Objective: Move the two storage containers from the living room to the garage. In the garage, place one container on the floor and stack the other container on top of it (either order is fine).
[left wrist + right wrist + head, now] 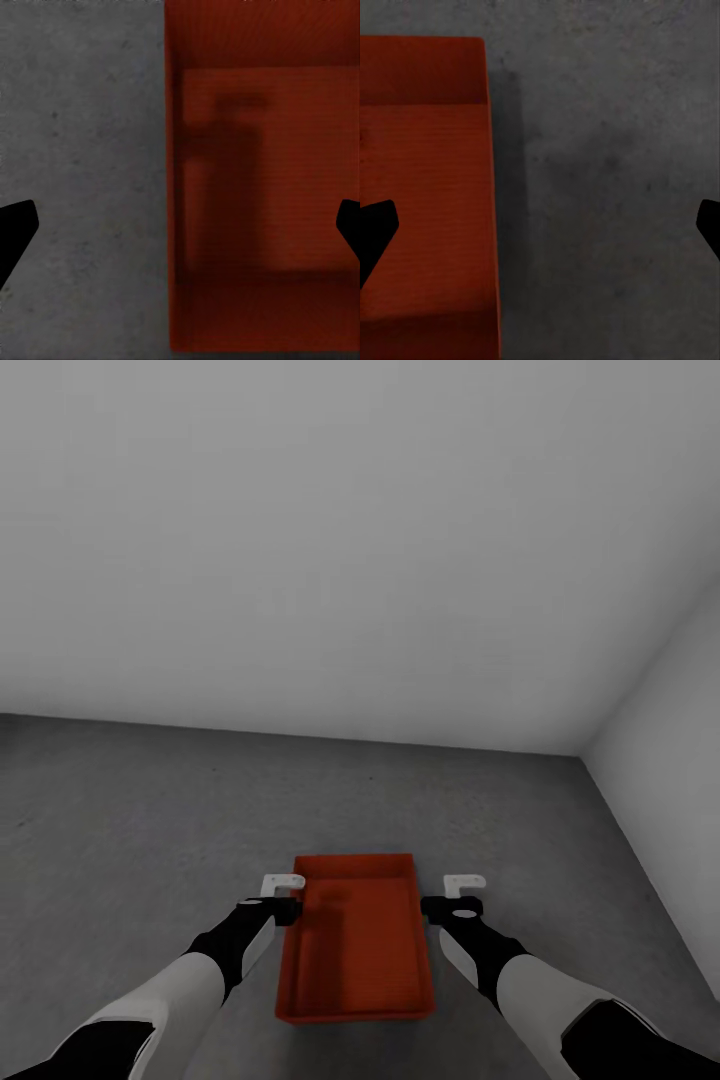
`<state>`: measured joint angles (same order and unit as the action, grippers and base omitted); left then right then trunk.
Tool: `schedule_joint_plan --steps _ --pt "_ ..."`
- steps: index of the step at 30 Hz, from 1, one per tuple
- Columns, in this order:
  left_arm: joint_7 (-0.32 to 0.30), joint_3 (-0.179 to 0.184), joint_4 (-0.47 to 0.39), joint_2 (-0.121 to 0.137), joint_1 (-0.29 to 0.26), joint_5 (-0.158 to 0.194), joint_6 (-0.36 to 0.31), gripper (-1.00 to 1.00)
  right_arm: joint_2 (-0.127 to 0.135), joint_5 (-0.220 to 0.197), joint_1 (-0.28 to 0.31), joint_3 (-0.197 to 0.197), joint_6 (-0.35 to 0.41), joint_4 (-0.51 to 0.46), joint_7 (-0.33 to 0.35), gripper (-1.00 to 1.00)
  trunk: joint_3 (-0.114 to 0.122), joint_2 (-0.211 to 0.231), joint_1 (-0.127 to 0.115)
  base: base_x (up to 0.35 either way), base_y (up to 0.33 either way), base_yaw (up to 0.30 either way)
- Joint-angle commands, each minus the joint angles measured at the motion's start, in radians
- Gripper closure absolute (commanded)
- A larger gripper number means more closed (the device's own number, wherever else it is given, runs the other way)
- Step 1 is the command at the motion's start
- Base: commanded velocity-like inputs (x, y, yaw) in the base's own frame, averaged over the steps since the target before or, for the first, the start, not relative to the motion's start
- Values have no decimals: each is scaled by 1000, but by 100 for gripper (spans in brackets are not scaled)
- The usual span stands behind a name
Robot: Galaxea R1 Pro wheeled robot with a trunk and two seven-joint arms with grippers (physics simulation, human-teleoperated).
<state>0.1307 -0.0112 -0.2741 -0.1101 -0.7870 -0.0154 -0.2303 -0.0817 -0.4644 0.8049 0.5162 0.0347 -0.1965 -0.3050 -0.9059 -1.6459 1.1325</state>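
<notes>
Walls: plain grey-white garage walls point(330, 540), meeting in a corner at right.
Floor: dark grey mottled concrete floor point(130, 810).
Container: orange-red rectangular open-top storage bin point(356, 950), resting on the floor between both arms, empty.
Left tool point(283, 897): beside the bin's left wall, fingers spread, holding nothing.
Right tool point(462, 895): beside its right wall, likewise spread, empty.

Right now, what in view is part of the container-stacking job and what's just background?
Job:
- storage container, orange-red, open-top, on the floor
- concrete floor, dark grey
- left gripper, open, straddling the container's side wall
- right gripper, open, beside the container's other wall

Background:
- grey-white walls, meeting in a corner at the right
</notes>
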Motion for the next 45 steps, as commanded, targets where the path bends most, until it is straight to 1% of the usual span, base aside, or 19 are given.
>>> schedule_joint_plan --steps 1,16,26,28,32,35,45 --pt "3 -1 -2 0 0 -1 -6 -100 0 -7 0 8 4 -1 -6 -100 3 7 -4 0 0 0" --pt "3 -1 -2 0 0 -1 -6 -100 0 -7 0 9 4 -1 -6 -100 50 112 -62 0 0 0" --pt "2 -3 -2 1 0 -1 -4 -100 0 -7 0 10 4 -1 -6 -100 50 112 -62 0 0 0" --pt "1 -10 -2 1 0 -1 -4 -100 0 -7 0 10 4 -1 -6 -100 50 112 -62 0 0 0" --pt "1 -38 -3 1 0 -1 -4 -100 0 -7 0 10 4 -1 -6 -100 50 112 -62 0 0 0" --pt "1 -46 -3 1 0 -2 -5 -100 0 -7 0 9 4 -1 -6 -100 50 112 -62 -21 0 0" --pt "1 -50 -3 1 0 -3 -7 -100 0 -7 0 9 4 -1 -6 -100 50 112 -62 -280 0 0"
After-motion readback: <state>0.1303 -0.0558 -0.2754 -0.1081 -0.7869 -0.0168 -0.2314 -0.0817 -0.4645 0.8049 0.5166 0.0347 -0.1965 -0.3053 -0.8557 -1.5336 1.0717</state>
